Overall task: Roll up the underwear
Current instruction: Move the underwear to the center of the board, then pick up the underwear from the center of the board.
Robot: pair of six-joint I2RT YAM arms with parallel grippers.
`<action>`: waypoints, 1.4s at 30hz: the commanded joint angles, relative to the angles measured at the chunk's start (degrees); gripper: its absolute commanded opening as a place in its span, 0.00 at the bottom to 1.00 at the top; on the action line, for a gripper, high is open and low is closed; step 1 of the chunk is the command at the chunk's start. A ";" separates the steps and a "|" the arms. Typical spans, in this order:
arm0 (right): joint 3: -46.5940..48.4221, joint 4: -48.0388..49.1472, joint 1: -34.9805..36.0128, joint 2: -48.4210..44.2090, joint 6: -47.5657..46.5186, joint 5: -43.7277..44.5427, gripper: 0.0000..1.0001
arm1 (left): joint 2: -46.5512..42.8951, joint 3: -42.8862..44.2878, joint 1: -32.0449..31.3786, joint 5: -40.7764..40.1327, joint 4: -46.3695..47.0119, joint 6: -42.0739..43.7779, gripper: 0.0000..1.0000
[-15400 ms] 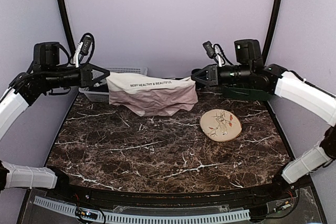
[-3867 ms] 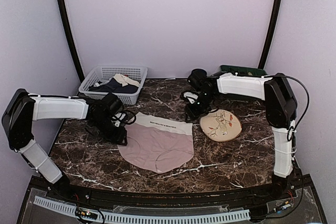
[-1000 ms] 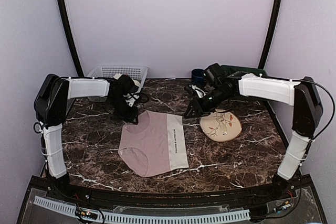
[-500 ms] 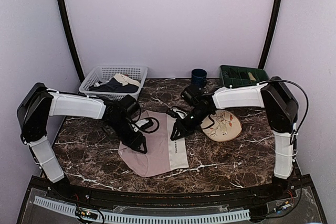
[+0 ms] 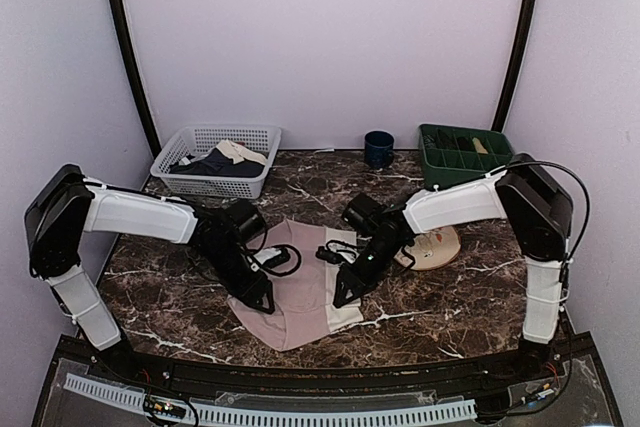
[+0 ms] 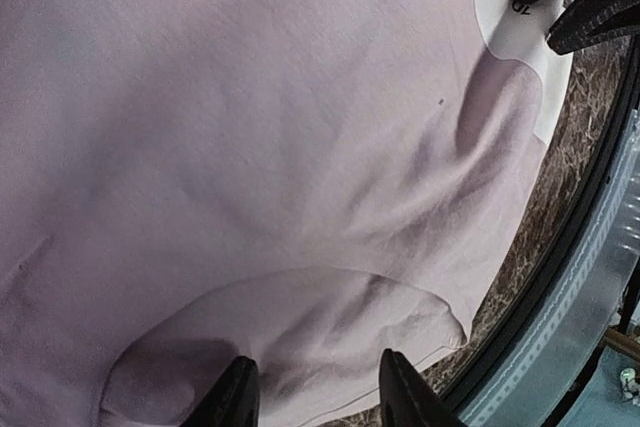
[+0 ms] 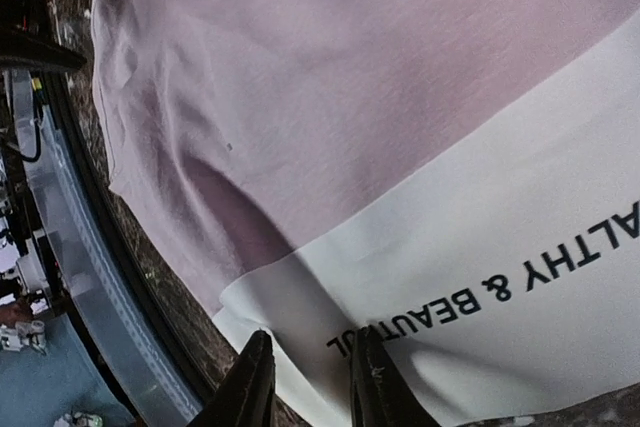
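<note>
The dusty-pink underwear (image 5: 300,292) lies flat in the middle of the marble table, its cream waistband (image 5: 345,319) turned to the right side. My left gripper (image 5: 264,301) stands open, tips down on the garment's near left edge; the left wrist view shows pink fabric (image 6: 250,147) under and between its fingers (image 6: 236,399). My right gripper (image 5: 341,297) is down over the near end of the waistband (image 7: 500,227), jaws a little apart, with the lettered band flat beneath them. Neither gripper has fabric lifted.
A white basket (image 5: 215,137) with a dark navy garment and a beige cloth stands at the back left. A dark blue cup (image 5: 378,147) and a green tray (image 5: 462,152) are at the back right. The round plate (image 5: 437,245) lies partly beneath my right arm.
Both grippers have slid toward the near edge of the table along the underwear. The garment's far edge has bunched slightly, and the right jaws have widened a little.
</note>
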 commanded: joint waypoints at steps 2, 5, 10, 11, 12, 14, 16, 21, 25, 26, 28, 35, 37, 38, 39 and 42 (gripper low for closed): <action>2.24 -6.80 -0.14 -5.28 -0.74 1.32 0.34 | -5.49 1.93 -0.27 -0.18 -4.33 -0.09 0.45; 9.48 -10.23 -3.19 -6.34 -1.34 2.45 0.38 | -5.59 8.71 2.61 -2.28 -6.92 0.80 0.52; 18.21 -9.30 -9.86 -8.48 -4.35 7.06 0.51 | -4.87 17.08 11.51 -2.41 -4.99 2.81 0.66; 19.17 -7.66 -11.23 -9.33 -4.68 7.72 0.52 | -4.72 18.69 12.41 -2.79 -3.85 3.54 0.68; 19.66 -5.14 -12.54 -10.36 -4.70 8.18 0.54 | -4.43 20.77 12.83 -3.37 -2.82 4.53 0.69; 18.80 2.61 -15.23 -13.13 -3.55 8.31 0.60 | -3.96 24.87 13.03 -5.18 -0.43 6.40 0.75; 17.13 10.86 -16.76 -14.96 -2.29 8.99 0.84 | -3.07 27.69 13.02 -7.89 3.22 7.35 0.84; 17.74 24.06 -19.61 -9.43 2.65 10.42 1.00 | 5.73 32.01 13.06 -10.03 7.22 15.02 0.89; 27.63 15.59 -23.99 3.65 3.80 -15.82 0.99 | 17.46 45.59 14.11 -3.84 -4.87 21.66 0.88; 31.20 8.93 -24.11 6.31 -2.00 -18.20 1.00 | 18.91 46.24 14.28 -2.19 -5.61 23.25 0.86; 32.72 -0.26 -23.26 8.73 -12.58 -14.06 1.00 | 20.17 45.34 14.66 0.38 -4.12 25.66 0.83; 25.61 -3.71 -22.53 10.10 -22.01 -4.93 0.89 | 26.60 48.60 15.08 6.32 -4.72 30.00 0.77; 25.92 -5.27 -22.11 11.26 -23.75 -4.84 0.83 | 28.16 49.32 15.20 7.17 -4.98 30.45 0.75; 25.64 -5.26 -21.85 11.47 -24.13 -5.08 0.81 | 28.74 49.55 15.23 7.34 -4.96 30.50 0.74; 25.37 -5.06 -21.61 11.68 -24.36 -5.15 0.78 | 29.28 49.64 15.32 7.49 -5.01 30.42 0.73; 25.52 -5.85 -20.24 13.10 -25.63 -3.34 0.72 | 30.47 49.48 15.39 7.46 -4.72 30.24 0.72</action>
